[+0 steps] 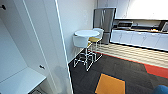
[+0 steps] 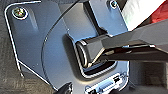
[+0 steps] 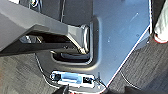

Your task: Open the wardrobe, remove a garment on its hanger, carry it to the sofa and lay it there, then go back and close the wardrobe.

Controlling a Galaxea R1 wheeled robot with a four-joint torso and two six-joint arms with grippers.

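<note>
Wardrobe: tall white cabinet at the left of the head view, close to the camera, one white panel edge running down the frame; a small dark fitting on its face, and a white shelf-like surface low at the left.
Garment: not in view; whether it is held cannot be told.
Sofa: a blue rounded corner at the lower right of the head view.
Jaws, left and right: state cannot be told.
Round white table with white stools, yellow-seated, against the white wall.
Steel refrigerator behind them.
Kitchen counter with white cabinets along the far wall.
Floor: dark carpet with an orange tile and a red strip.
</note>
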